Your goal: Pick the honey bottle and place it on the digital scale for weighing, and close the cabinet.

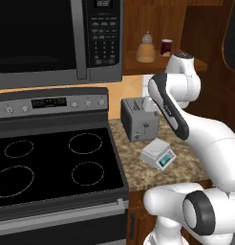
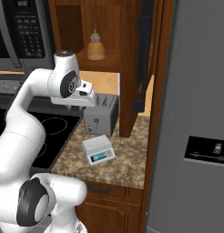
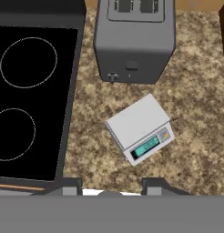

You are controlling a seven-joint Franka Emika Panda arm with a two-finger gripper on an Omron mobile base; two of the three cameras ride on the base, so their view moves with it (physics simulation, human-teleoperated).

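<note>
A: The arm [image 1: 205, 134] is rising over the counter [image 3: 196, 150], wrist bent so the hand is looking straight down. The stove [image 1: 52, 162] is sitting left of it with four rings, and one microwave [image 1: 48, 38] is hanging above.

B: And the cabinet [image 2: 111, 27] is standing open, its door [image 2: 145, 54] swung out edge-on toward the fridge [image 2: 196, 113]. That is likely why the shelf is reachable at all.

A: One toaster [image 3: 134, 41] is backing against the wall, two slots up. Just in front of it the scale [image 3: 139, 127] is lying flat and bare, display turned outward, apart from the toaster.

B: The bottle [image 1: 146, 49] is waiting upright on the cabinet shelf, one small red jar [image 1: 166, 47] near it. So nothing is being weighed yet.

A: The gripper [image 3: 111, 189] is hovering above the scale, holding nothing. Its two tips are sitting well apart at the bottom of the hand view, so the fingers are looking open.

B: Judging from this, the reach up to the shelf is coming first, and the door last.
</note>
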